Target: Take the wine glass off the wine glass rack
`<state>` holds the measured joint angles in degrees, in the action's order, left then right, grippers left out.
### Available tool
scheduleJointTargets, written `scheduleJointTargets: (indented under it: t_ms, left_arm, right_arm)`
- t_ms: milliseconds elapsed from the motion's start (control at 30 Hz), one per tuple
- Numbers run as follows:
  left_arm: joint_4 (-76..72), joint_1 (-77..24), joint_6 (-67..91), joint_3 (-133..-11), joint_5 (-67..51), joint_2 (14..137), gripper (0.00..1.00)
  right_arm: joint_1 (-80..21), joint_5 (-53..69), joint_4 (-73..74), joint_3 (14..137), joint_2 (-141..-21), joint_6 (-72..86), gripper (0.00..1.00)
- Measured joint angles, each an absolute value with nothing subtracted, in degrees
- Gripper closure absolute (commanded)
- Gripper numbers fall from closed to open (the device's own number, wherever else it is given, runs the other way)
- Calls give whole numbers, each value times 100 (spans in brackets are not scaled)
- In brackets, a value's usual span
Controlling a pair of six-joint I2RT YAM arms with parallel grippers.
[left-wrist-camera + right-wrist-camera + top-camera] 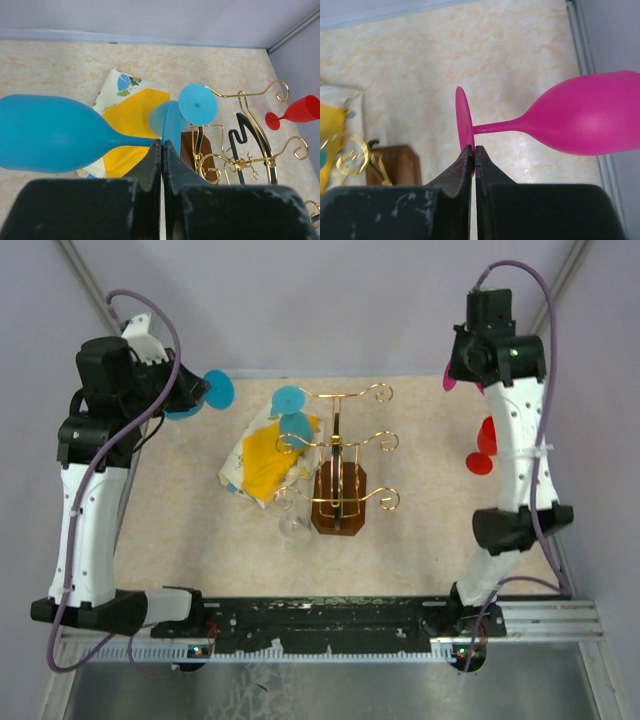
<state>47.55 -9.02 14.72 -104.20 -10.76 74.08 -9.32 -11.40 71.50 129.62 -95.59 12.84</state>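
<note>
Left gripper (162,143) — on blue wine glass (50,132)

Surface (420,540): beige, marbled pattern, matte. Enclosed by pale lilac walls (330,300) at the back and both sides, with grey metal struts (85,280) running up the corners.

Cloth (258,462): lies left of centre on the surface, crumpled, not flat. Yellow middle panel, white border. Left wrist view shows a blue and green printed motif on the white part.

Near edge: black rail (330,615), scuffed and paint-chipped. Grey metal sheet (330,690) below it, dull reflections.
</note>
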Motion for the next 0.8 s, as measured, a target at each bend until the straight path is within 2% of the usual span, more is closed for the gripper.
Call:
scheduleJointTargets:
  t_ms: [100,333,567,800]
  left_arm:
    - [4698,-825,1472,-10398,-1179,7408,100]
    - [4233,-714,1553,-9732,-1492,7229,100]
    - [3802,-639,1865,-8820,-1968,7015,100]
    - [3575,-622,2110,-8493,-2388,6934,100]
  right_arm:
    - [-932,-1809,7048,13690,-10554,1149,100]
    - [-937,-3704,6670,13887,-11939,674,100]
    - [-939,-5312,5413,13625,-12232,-248,99]
    - [-1002,-5898,4713,13614,-12628,-670,100]
